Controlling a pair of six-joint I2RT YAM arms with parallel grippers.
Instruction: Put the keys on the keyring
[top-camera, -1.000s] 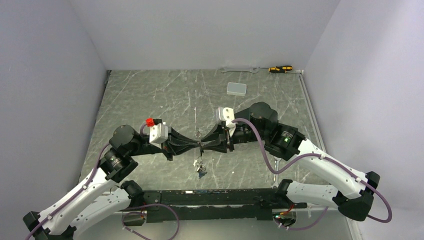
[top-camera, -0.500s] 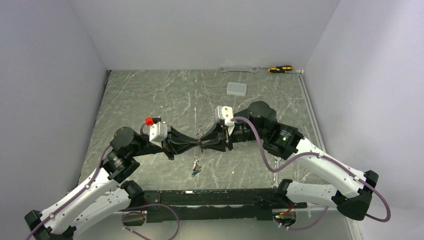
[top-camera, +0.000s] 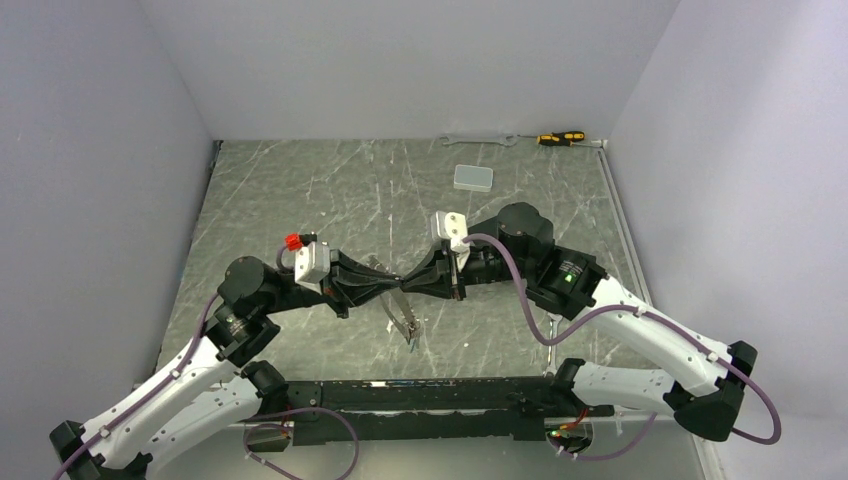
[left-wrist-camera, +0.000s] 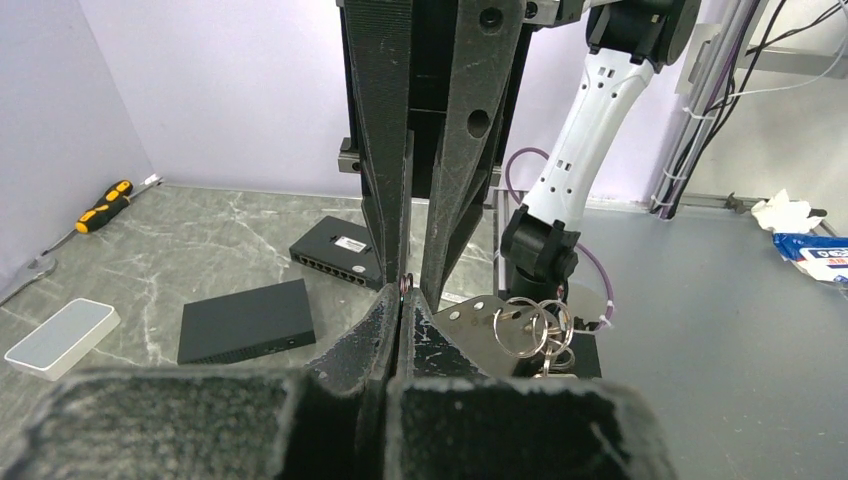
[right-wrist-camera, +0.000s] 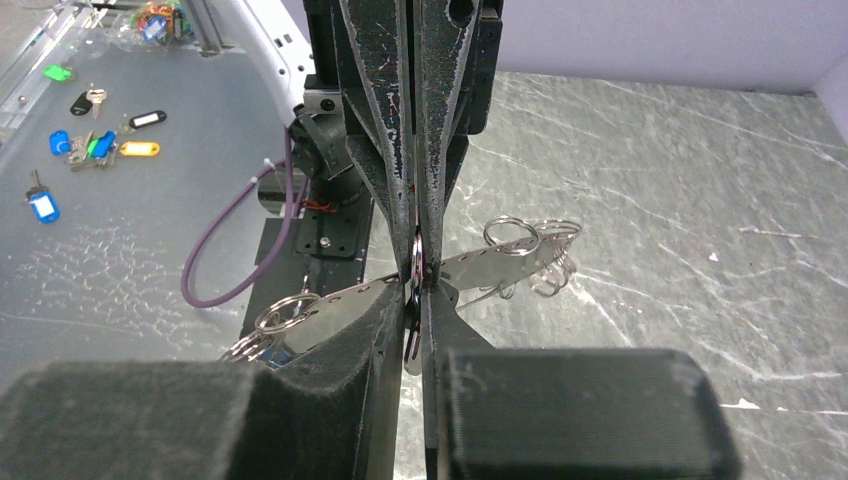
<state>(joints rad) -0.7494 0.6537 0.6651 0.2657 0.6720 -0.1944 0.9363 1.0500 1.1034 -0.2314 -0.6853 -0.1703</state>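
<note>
**Top view.** The left gripper and right gripper meet tip to tip, so neither arm is nearer the work. A flat silvery strip crosses the meeting point aslant, far-left to near-right. The keys, as best I can judge, are the small bunch hanging at its near end, on the robot's side of the tips. The keyring is too thin to make out here.

**Left wrist view.** The left fingers are pressed together. A small loop of the keyring shows just at their tips, which I read as clamped on it. The right fingers come down from above with a narrow slot between them. A cluster of split rings lies just beside the tips, picture-right.

**Right wrist view.** The keyring is seen edge-on, its plane along the line of both grippers. It runs from the right jaws up into the left's. The right jaws are nearly together around it; I cannot tell whether they bite. The strip passes behind, its long axis across that line.

**Judgement.** The next move hinges on this crossing, since the keys must travel along the ring wire, sideways to the fingers.
</note>
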